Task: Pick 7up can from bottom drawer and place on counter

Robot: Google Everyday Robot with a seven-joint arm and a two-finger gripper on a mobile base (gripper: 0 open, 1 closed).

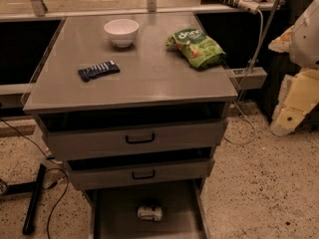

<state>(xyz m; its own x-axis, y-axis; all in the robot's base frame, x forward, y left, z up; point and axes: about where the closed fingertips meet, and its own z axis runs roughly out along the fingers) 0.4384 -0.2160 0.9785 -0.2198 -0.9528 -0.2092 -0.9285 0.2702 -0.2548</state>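
Small pale 7up can down in the bottom drawer, lying on its side on the flat grey floor of it, about in the middle. Alone in there, touching no other thing.

Bottom drawer pulled out the most, sticking out toward the camera, lowest of all. Just above, a lower drawer with a black handle, pulled out a little. Above that, an upper drawer with the same kind of handle, pulled out a little too.

On top, the wide grey tabletop, smooth and a bit shiny. At the back, a white bowl, standing upright. To the right of the bowl, a green snack bag, lying flat near the right edge. Toward the front left, a dark blue packet with white marks, lying flat, well apart from bowl and bag.

End effector far over at the right edge of the view, at the low end of a pale white and yellow arm, to the right of the drawers and above the speckled floor. Well apart from the 7up can. Wide open.

Black cable on the speckled floor at the left.
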